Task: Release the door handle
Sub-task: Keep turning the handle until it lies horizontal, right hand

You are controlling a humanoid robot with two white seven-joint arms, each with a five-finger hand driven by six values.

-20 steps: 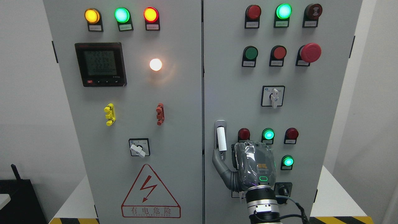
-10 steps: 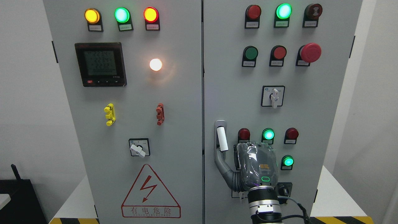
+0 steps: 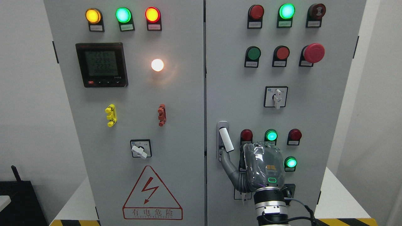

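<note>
White and cylindrical, the door handle (image 3: 226, 141) sits on the right cabinet door (image 3: 314, 110), low and near the centre seam, its lower end swung out to the right of its metal backplate (image 3: 219, 138). The right hand (image 3: 251, 168) rests just below and right of it, knuckles towards the camera; one grey finger (image 3: 226, 160) reaches up to touch the handle's lower end, so the release looks still in its early part. How the other fingers are set I cannot tell, since the back of the hand hides them. Compared with a second ago, the handle tilts further and the hand sits slightly more to the right.
</note>
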